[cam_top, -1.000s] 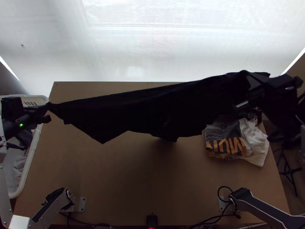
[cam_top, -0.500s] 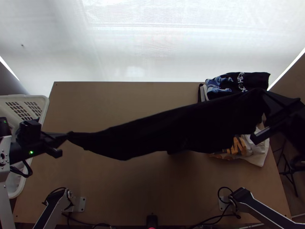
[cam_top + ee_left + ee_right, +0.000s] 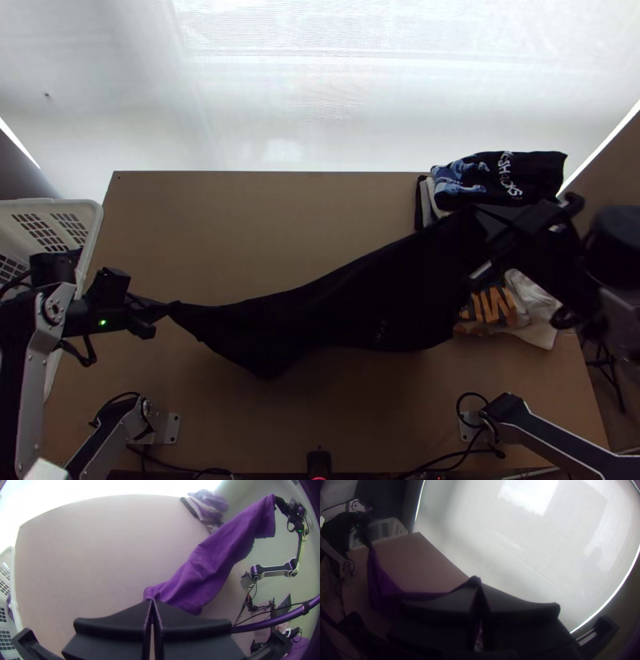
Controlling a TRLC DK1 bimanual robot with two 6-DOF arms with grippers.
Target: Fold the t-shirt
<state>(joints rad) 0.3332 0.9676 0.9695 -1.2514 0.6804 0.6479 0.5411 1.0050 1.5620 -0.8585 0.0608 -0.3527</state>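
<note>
We hold a dark t-shirt slung above the wooden table, left gripper pinching its near-left end, right gripper apparently clamped on its far-right end.

The t-shirt is plain black across the middle of the top view (a rich purple in the left wrist view), with a small, faint pale marking low down. At upper right, a shirt is black with white lettering and a pale blue print; below it, bundled laundry mixes white with bold orange letters. The basket at left is white, patterned with grid openings. The counter is brown.
</note>
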